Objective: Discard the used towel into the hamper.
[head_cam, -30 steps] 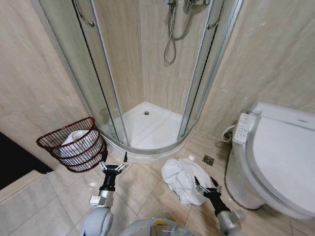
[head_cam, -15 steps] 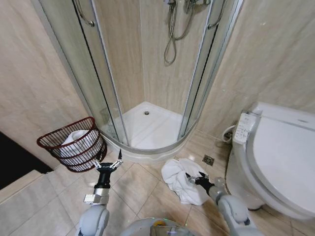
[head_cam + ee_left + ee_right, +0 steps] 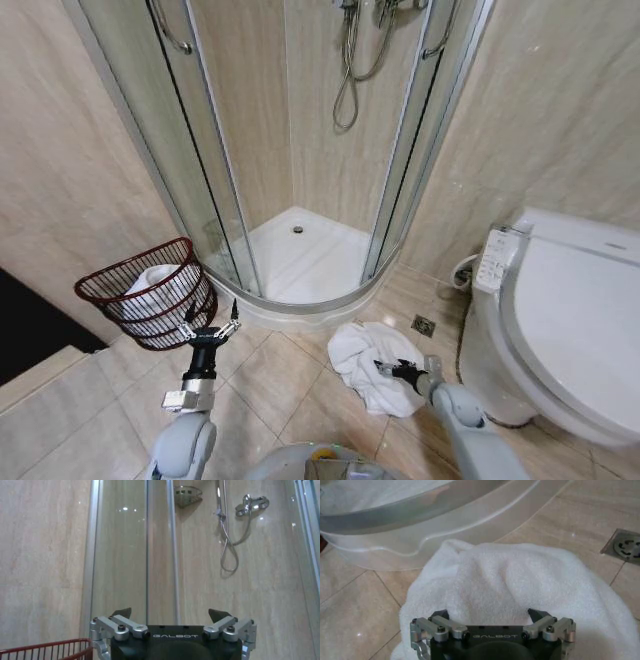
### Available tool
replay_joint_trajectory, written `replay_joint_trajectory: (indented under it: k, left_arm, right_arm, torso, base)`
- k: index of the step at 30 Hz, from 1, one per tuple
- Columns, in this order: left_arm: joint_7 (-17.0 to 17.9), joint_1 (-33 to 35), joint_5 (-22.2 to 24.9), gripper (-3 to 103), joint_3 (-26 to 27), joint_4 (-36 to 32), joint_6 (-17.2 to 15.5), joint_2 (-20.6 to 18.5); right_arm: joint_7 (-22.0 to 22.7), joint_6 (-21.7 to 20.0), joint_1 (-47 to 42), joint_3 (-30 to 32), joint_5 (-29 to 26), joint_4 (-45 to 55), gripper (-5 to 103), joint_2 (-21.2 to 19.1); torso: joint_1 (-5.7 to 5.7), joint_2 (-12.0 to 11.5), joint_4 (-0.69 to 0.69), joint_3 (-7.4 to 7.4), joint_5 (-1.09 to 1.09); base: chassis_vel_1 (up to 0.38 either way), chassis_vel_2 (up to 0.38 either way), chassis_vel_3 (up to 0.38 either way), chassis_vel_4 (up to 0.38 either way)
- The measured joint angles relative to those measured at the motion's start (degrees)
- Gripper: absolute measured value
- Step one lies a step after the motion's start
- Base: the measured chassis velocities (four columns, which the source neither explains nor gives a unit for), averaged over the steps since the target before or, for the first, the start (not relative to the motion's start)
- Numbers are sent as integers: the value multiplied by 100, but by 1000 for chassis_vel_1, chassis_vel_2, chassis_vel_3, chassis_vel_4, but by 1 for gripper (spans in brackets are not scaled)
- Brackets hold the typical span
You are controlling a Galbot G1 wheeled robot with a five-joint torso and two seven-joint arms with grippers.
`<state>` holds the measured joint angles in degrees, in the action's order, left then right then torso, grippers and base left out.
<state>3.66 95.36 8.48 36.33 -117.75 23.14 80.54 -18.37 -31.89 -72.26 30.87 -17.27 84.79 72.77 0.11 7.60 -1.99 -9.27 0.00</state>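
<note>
The towel (image 3: 370, 365) lies crumpled on the floor (image 3: 280, 385), near the right of the shower tray (image 3: 300, 262) and just left of the toilet (image 3: 560, 330). The right tool (image 3: 386, 369) is down on its near right part, fingers apart, and in the right wrist view the two fingertips (image 3: 441, 614) sit spread over the white cloth with nothing pinched between them. The hamper (image 3: 150, 292) stands well apart on the far left by the wall, already holding something white. The left tool (image 3: 210, 322) hovers just right of the hamper, fingers spread and holding nothing.

The step in hand looks like the grasp itself. To do it well, the right tool should press down into a thick fold, not a thin edge, so the fingers bite several layers before closing. A hold near the middle of the heap would keep trailing ends short. After closing, the lift should be slow and high, so loose corners clear the floor and the hamper's rim. The drain (image 3: 423, 326) beside the towel could snag a dragged corner.
</note>
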Motion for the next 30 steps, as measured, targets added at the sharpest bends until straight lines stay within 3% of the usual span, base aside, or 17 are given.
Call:
replay_joint_trajectory:
  k: [9, 14, 17, 21, 23, 26, 30]
  left_arm:
    - [40, -279, -276, 100, -273, 228, -20, 115]
    - [46, -359, -309, 100, -438, 205, -101, 42]
    - [47, -447, -314, 100, -501, 208, -109, 32]
    - [27, -592, -309, 100, -555, 262, -47, 56]
    - [24, -619, -307, 100, -555, 276, -19, 65]
    - [8, -751, -293, 100, -611, 364, 41, 82]
    - [-17, -868, -284, 100, -719, 476, 80, 44]
  right_arm:
    - [5, 520, 534, -18, 64, -845, 100, 282]
    - [127, 564, 582, 45, 43, -889, 103, 316]
    - [147, 563, 558, 63, 38, -898, 94, 319]
    - [120, 616, 549, 95, 62, -1098, 73, 408]
    - [117, 630, 548, 98, 64, -1123, 73, 425]
    - [76, 704, 459, 140, 85, -1155, 56, 489]
    - [71, 791, 362, 202, 96, -1131, 46, 537]
  torso:
    - [0, 0, 0, 0, 2]
    - [0, 0, 0, 0, 1]
    - [0, 0, 0, 0, -1]
    - [0, 0, 1, 0, -1]
    - [0, 0, 0, 0, -1]
    - [0, 0, -1, 1, -1]
    - [0, 0, 2, 0, 0]
  base:
    - [0, 0, 0, 0]
    - [0, 0, 0, 0]
    - [0, 0, 0, 0]
    - [0, 0, 0, 0]
    - [0, 0, 0, 0]
    - [0, 0, 0, 0]
    - [0, 0, 0, 0]
